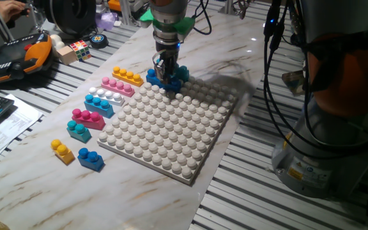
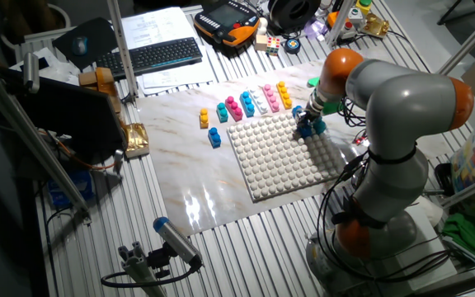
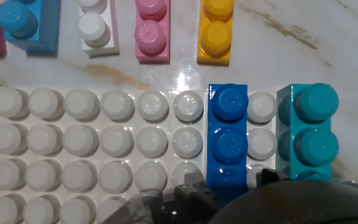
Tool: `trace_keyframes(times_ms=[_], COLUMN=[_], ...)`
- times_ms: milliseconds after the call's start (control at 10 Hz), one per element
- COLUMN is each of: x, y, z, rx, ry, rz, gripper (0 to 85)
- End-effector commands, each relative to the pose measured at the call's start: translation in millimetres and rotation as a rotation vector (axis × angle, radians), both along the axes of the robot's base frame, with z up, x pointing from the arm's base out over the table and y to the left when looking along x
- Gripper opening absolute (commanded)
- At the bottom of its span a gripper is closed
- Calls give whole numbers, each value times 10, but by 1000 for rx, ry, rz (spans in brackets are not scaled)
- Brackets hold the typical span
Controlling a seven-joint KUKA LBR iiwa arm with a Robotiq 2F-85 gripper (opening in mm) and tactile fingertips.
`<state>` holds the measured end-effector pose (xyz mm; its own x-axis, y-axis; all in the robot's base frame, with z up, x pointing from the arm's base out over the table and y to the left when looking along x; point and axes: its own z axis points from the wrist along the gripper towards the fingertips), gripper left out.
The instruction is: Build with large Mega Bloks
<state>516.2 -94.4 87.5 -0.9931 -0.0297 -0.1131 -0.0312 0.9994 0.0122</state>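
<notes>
The tool grips a blue brick on the white baseplate; pressing straight down should seat it squarely.

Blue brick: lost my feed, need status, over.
Gripper down over blue brick at baseplate corner; grip unclear. Teal brick one stud row away. Nothing blocking.

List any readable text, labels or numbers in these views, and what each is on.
None can be read.
Papers beside the keyboard: printed lines, too small to read.
Keyboard keys: too small.
Sticker on the robot base: blurred.
Bricks such as the blue brick, teal brick and the baseplate: no markings visible.
</notes>
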Motion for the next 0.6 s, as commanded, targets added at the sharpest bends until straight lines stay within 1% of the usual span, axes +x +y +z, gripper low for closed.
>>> trace_keyframes(times_ms=[0, 100, 200, 300, 400, 500], x=[32, 100, 181, 266, 345, 417], y=[4, 17, 37, 49, 59, 54], z=[94, 216, 310, 369, 395, 394], rx=[-8, -21, -28, -33, -34, -29], ry=[11, 27, 36, 43, 51, 45], rz=[-2, -3, -9, -16, -19, -22], gripper=[527, 527, 523, 503, 483, 470])
